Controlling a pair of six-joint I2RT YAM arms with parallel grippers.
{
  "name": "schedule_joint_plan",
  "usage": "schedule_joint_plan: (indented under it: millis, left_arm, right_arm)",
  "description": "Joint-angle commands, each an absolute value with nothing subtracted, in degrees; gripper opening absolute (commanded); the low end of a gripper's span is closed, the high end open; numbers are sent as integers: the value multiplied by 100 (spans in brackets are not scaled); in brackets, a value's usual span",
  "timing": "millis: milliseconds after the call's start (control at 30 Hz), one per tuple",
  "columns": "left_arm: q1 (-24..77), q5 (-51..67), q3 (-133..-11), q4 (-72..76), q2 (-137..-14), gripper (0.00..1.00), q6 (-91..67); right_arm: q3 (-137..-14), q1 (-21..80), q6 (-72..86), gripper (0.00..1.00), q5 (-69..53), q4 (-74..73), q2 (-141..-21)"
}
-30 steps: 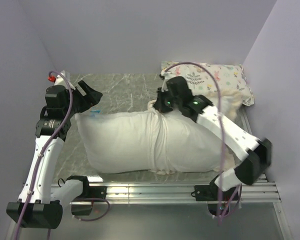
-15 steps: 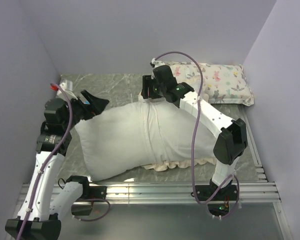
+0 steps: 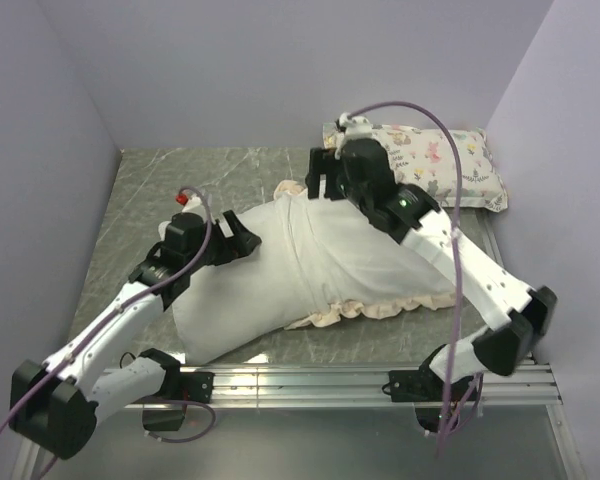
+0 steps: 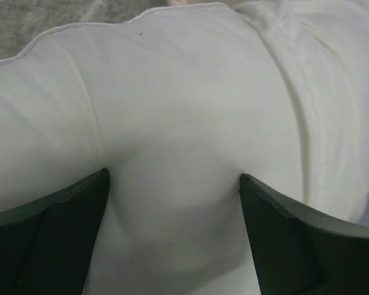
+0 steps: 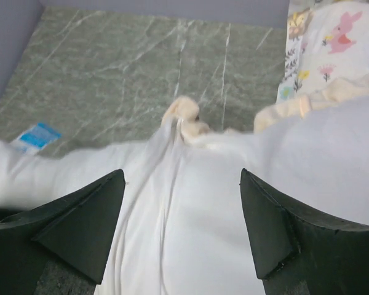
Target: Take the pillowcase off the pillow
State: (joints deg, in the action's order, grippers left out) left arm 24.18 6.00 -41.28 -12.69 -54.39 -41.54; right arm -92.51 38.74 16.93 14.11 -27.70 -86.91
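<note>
The left gripper (image 4: 174, 175), jaws spread, presses into the pillow (image 3: 215, 300) on the table (image 3: 160, 190). The right gripper (image 5: 181, 175), jaws spread, hovers over the pillowcase (image 3: 370, 265), which covers the pillow's right half.

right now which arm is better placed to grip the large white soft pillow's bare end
Left: the left gripper, open, straddles the pillow, pressing in; the right gripper hovers open over the cream-ruffled fabric pillowcase.

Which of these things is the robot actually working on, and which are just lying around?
Part of the job:
- pillowcase, white inside showing, ruffled border
- large white pillow
- left gripper and right gripper, both open

Just lying about:
- small animal-print pillow, back right corner
</note>
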Motion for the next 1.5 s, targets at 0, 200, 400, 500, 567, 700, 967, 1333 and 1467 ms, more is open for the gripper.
schedule_joint_plan:
  millis: [0, 200, 400, 500, 567, 700, 967, 1333, 1467]
  left_arm:
    - [2706, 150, -4122, -1310, -6072, 91, -4298]
    - [2812, -350, -4675, -1853, -6469, 32, -3921]
    - [2812, -843, -5334, -2522, -6495, 0, -3551]
    - [2777, -1028, -5484, -2663, -6407, 0, -3393]
    - [2602, -1037, -5555, -2785, -6381, 1, -3252]
    - [1681, -494, -5581, -2786, -6179, 0, -3015]
    - [54, 51, -5871, -2769, -5994, 0, -2953]
    - [-37, 1398, -6405, -2373, -6477, 46, -2937]
    - [1237, 19, -6864, -2777, -6372, 89, -2664]
  right_arm:
    - [-8317, 4270, 1617, 83, 1810, -2831, -7868]
    - [-6130, 4456, 1863, 88, 1908, -2191, -7058]
    - [-6081, 4465, 1863, 75, 1722, -2136, -7557]
    - [-6248, 4377, 1986, 31, 2187, -2363, -7620]
    - [-6267, 4255, 2065, 17, 2442, -2452, -7498]
    - [-6240, 3711, 2100, 3, 2838, -2724, -7050]
    - [-5915, 1619, 2294, 0, 2366, -2751, -6777]
    - [-5309, 2750, 2469, 0, 1538, -2259, -6301]
    - [-4994, 3067, 2584, 0, 1494, -2049, -6372]
